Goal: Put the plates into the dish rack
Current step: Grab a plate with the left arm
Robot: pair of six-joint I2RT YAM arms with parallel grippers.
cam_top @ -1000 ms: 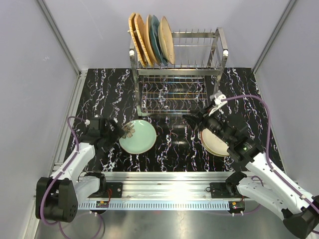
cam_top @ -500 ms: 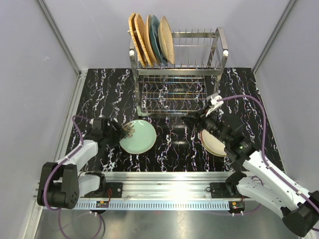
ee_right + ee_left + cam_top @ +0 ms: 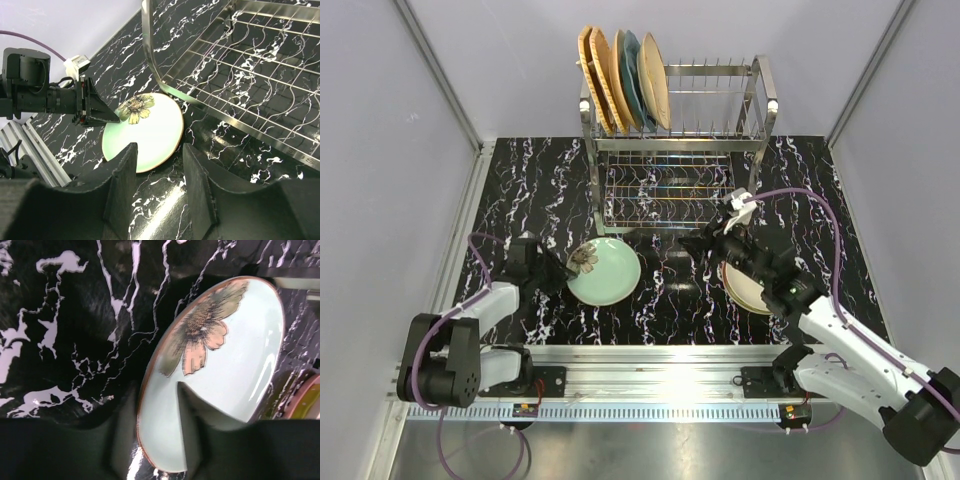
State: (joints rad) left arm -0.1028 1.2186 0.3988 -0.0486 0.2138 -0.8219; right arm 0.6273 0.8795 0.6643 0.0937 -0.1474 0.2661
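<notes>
Grey walls close off the left, right and far sides of the black, white-veined tabletop (image 3: 520,180), and a metal rail (image 3: 650,362) runs along its near edge. At far centre stands the dish rack (image 3: 720,150), with five plates (image 3: 620,75) on edge at the left end of its upper tines; the tines to their right are free. A pale green plate (image 3: 612,278) with a flower print lies just near the rack's near-left corner, apart from it. A stack of cream plates (image 3: 745,292) lies right of centre, under the right arm, with a strip of tabletop between it and the green plate.

The left hand (image 3: 563,268) straddles the green plate's left rim, one finger (image 3: 187,425) over the inner face and the other outside; whether it pinches, I cannot tell. The right hand (image 3: 159,150) hovers between rack and plates, moderately spread, holding nothing.
</notes>
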